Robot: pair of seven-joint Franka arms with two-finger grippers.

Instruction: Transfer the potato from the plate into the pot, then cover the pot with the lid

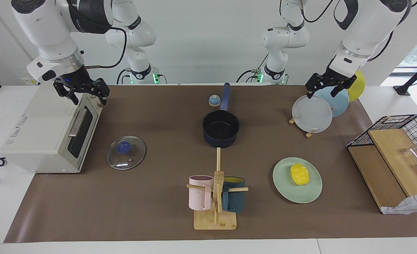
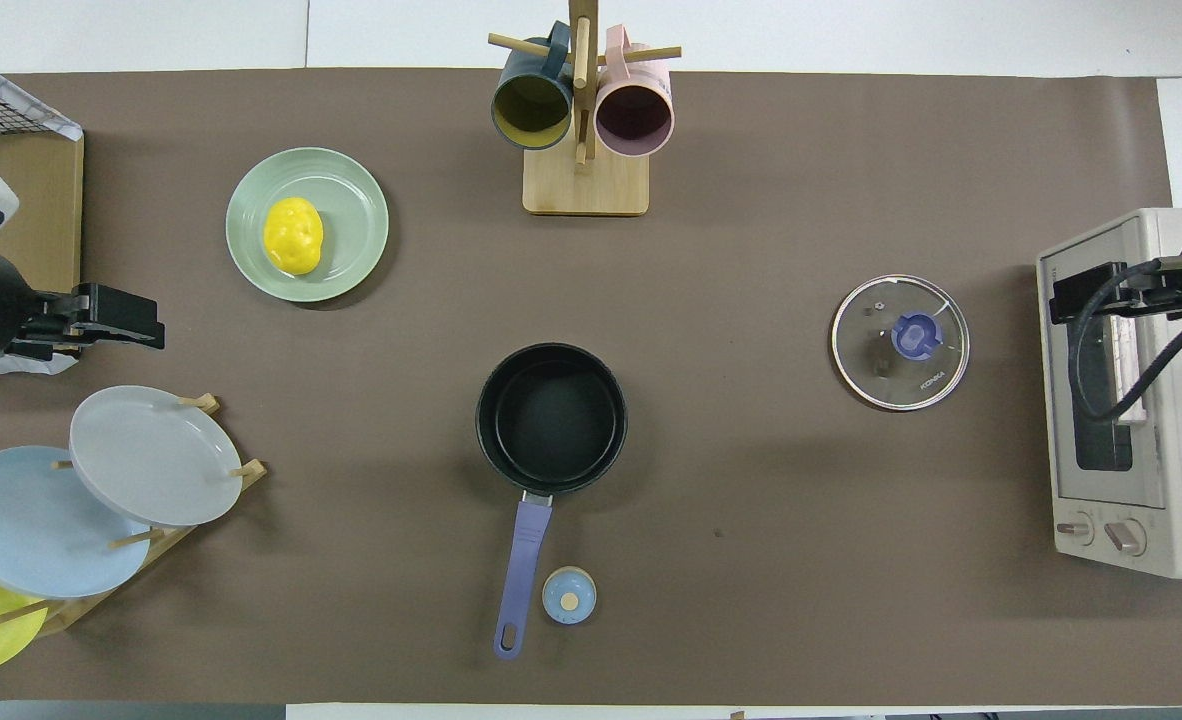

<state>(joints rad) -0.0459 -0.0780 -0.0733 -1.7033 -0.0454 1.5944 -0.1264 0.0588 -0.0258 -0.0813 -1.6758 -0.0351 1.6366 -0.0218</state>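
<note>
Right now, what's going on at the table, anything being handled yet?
Nothing is held yet. The potato sits on the plate, the pot is empty mid-table, and the lid lies flat in front of the toaster oven. The left gripper hangs open over the rack of upright plates; the right gripper hangs open over the toaster oven.
</note>
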